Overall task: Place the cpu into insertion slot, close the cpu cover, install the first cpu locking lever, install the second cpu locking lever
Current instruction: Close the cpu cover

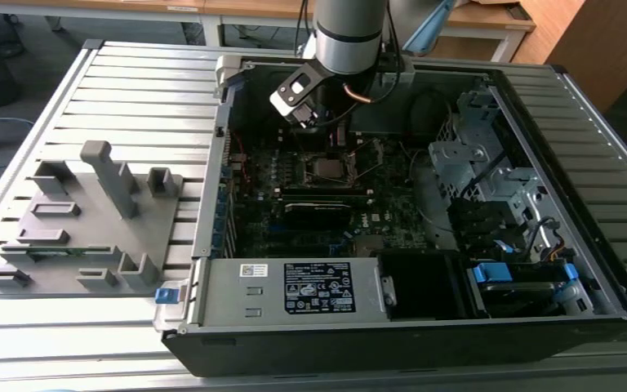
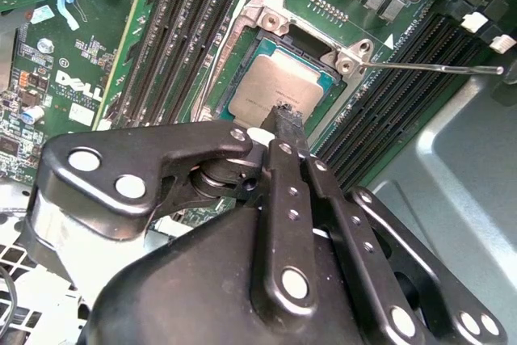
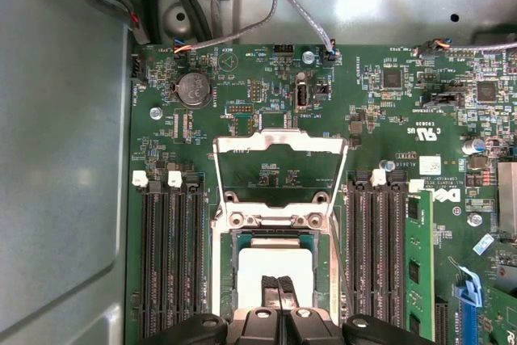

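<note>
Gripper (image 3: 279,284) tips pressed together, gripping nothing | we see them at one edge of the cpu (image 3: 275,260), seemingly touching its top | cpu lies flat inside the insertion slot (image 3: 279,236) | cpu cover (image 3: 279,141) stands swung open just beyond the slot, across the chip from our tips | we judge cover not yet closed

Silver-grey tubular arm (image 1: 349,33), a dark band ringing its joint, a black-and-silver camera block (image 1: 295,91) fixed at the wrist. The end effector (image 2: 283,123) is all matte black linkage bars, pinned with shiny silver rivets, tapering to slim black fingers (image 3: 270,290).
</note>
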Tool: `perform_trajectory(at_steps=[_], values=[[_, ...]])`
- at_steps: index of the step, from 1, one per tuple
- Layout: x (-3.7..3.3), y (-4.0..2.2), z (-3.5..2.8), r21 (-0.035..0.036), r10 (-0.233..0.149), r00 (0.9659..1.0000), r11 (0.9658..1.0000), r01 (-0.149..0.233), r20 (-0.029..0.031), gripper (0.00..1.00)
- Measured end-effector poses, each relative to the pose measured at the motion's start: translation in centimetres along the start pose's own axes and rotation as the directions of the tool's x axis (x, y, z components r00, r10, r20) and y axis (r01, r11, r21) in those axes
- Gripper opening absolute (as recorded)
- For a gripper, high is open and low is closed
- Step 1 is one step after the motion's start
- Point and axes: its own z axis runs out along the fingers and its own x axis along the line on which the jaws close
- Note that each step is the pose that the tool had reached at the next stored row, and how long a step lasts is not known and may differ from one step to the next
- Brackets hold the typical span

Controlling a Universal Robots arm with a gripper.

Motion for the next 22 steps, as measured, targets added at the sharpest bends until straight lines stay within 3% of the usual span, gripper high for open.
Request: perform_trajectory(at_steps=[22], values=[[0.01,0.01,-0.35,0.0000,0.000,1.0000,1.0000,0.000,-0.0002,0.11]])
